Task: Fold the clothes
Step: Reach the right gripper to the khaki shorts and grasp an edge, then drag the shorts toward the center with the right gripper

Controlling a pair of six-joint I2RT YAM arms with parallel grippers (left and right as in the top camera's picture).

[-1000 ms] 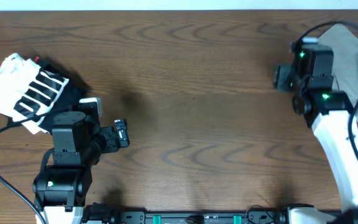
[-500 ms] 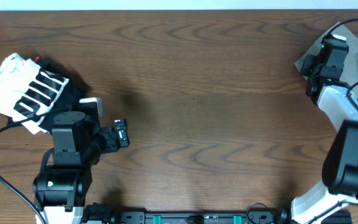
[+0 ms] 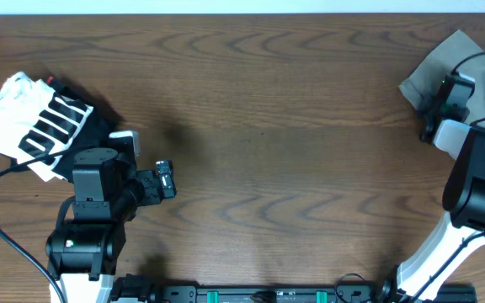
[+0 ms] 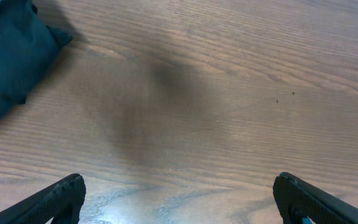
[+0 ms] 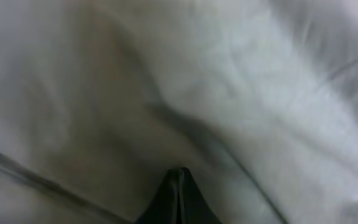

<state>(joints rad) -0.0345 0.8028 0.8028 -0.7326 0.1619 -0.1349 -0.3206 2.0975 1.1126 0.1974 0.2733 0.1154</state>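
The clothes (image 3: 470, 52) are a wrinkled grey-green garment lying at the table's far right edge. My right gripper (image 3: 441, 94) is down on the garment's left part. In the right wrist view its fingers (image 5: 179, 173) are pressed together, tips against the pale cloth (image 5: 260, 74), which fills that view. No fold of cloth shows between the fingers. My left gripper (image 3: 165, 181) is high over the table's left part. In the left wrist view it is open (image 4: 179, 199) and empty over bare wood.
A black-and-white striped garment pile (image 3: 45, 122) lies at the far left, behind the left arm. Its dark edge shows in the left wrist view (image 4: 5, 56). Brown wooden table (image 3: 276, 126) spans between the arms. The right arm's cable runs over the khaki cloth.
My right arm has swung from left of the khaki garment onto it and folded back toward the right edge. The left arm has not moved.
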